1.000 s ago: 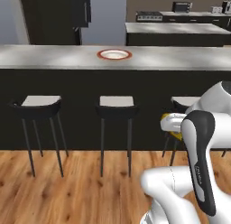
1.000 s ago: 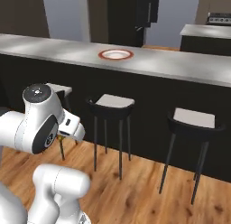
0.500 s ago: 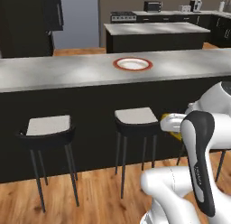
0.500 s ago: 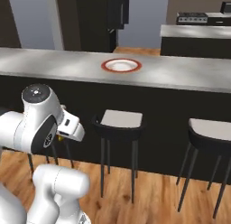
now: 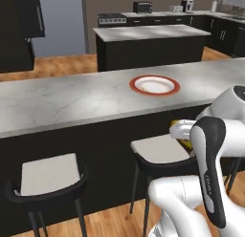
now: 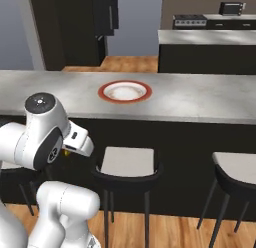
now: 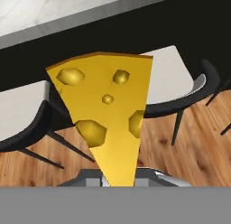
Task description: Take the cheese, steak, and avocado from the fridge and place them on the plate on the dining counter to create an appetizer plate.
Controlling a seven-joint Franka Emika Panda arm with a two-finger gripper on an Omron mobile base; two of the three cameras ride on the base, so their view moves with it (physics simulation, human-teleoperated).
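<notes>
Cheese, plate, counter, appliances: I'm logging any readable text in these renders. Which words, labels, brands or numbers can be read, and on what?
None can be read.
cheese: hole marks, no print.
plate: plain red-orange rim, whitish middle.
dining counter: marbling, no lettering.
stools: unmarked.
appliances on the back counter: too small and blurred to show any label.
</notes>
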